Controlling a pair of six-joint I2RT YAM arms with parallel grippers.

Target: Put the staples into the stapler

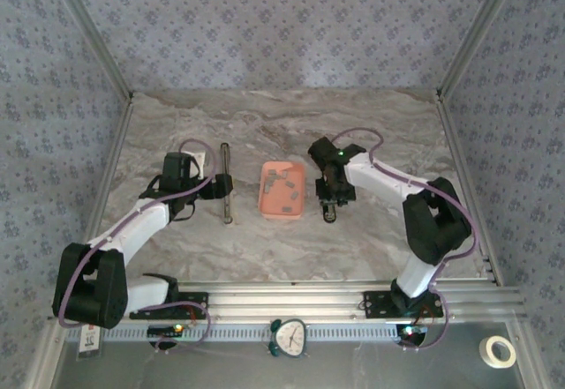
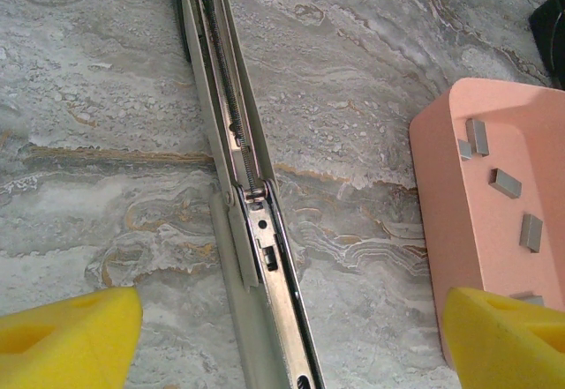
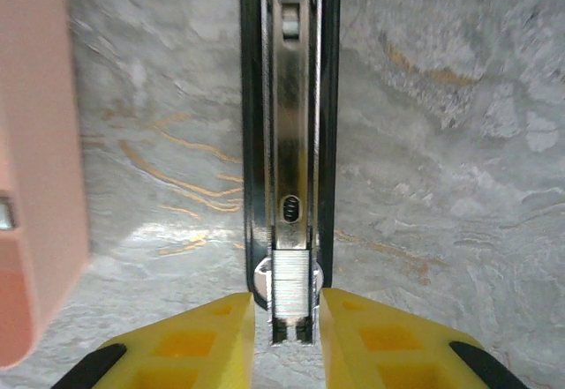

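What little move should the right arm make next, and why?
Probably open the right end effector a touch wider and lift straight up. The staple strip already lies at the near end of the channel of the stapler, between the yellow fingertips; whether they grip it I cannot tell.

A robot test cell in a lab is shown. A marble-look counter (image 1: 265, 248) is boxed in by aluminium posts (image 1: 88, 29) and walls (image 1: 282, 27) covered in a small floral print. A left arm (image 1: 132, 226) and a right arm (image 1: 384, 177), wrapped with cables, are bolted to a slotted aluminium rail (image 1: 309, 294) at the near edge. A clock (image 1: 288, 336) and a tape roll (image 1: 500, 350) are kept below the rail.
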